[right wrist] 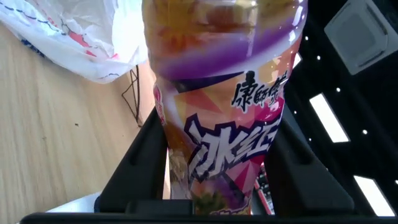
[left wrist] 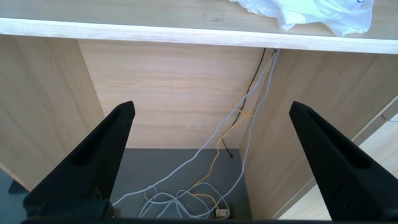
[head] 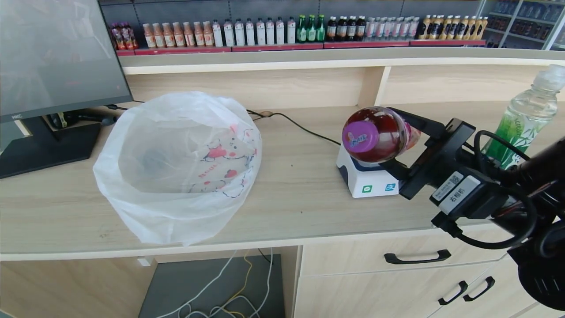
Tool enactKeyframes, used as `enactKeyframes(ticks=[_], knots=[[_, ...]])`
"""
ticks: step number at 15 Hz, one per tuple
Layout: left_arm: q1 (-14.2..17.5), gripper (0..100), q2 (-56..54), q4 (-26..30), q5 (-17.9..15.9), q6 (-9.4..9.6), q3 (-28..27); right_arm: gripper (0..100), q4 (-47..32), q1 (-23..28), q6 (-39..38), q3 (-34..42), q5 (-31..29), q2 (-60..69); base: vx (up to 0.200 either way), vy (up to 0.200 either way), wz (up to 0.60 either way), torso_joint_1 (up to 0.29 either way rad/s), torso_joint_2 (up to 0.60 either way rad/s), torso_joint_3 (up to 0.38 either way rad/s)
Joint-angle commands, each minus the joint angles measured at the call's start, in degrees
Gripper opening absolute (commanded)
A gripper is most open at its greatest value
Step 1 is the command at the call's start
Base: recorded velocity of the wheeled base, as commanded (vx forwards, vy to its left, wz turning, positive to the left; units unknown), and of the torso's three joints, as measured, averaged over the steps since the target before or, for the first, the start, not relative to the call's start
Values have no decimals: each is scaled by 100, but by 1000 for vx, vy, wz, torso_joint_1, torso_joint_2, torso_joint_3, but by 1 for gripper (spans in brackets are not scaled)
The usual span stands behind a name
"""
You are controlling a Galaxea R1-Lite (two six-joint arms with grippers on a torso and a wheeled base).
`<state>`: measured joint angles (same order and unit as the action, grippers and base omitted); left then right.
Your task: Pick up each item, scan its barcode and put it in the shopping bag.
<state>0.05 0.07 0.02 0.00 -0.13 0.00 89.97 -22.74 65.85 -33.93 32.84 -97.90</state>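
My right gripper is shut on a dark red drink bottle with a purple cap, held on its side just above the white barcode scanner on the counter. In the right wrist view the bottle's purple and orange label sits between the black fingers. The white plastic shopping bag stands open to the scanner's left, and its edge reaches the counter's front edge in the left wrist view. My left gripper is open, above counter height in front of the cable recess.
A clear water bottle with a green label stands at the counter's right. A monitor on a black stand occupies the back left. A black cable runs across the counter. Drawers lie below; shelves of bottles behind.
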Motion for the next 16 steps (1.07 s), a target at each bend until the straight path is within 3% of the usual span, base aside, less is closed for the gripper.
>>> enactKeyframes(ticks=[1, 6, 16], knots=[[4, 100, 1, 6, 0, 5, 0, 0, 3, -29, -29, -79, 73, -194, 0, 0, 0, 0, 0, 0], [4, 100, 1, 6, 0, -4, 0, 0, 3, 6, -196, -79, 548, -449, 0, 0, 0, 0, 0, 0], [4, 100, 1, -2, 0, 5, 0, 0, 3, 331, -55, -185, 715, -493, 0, 0, 0, 0, 0, 0]])
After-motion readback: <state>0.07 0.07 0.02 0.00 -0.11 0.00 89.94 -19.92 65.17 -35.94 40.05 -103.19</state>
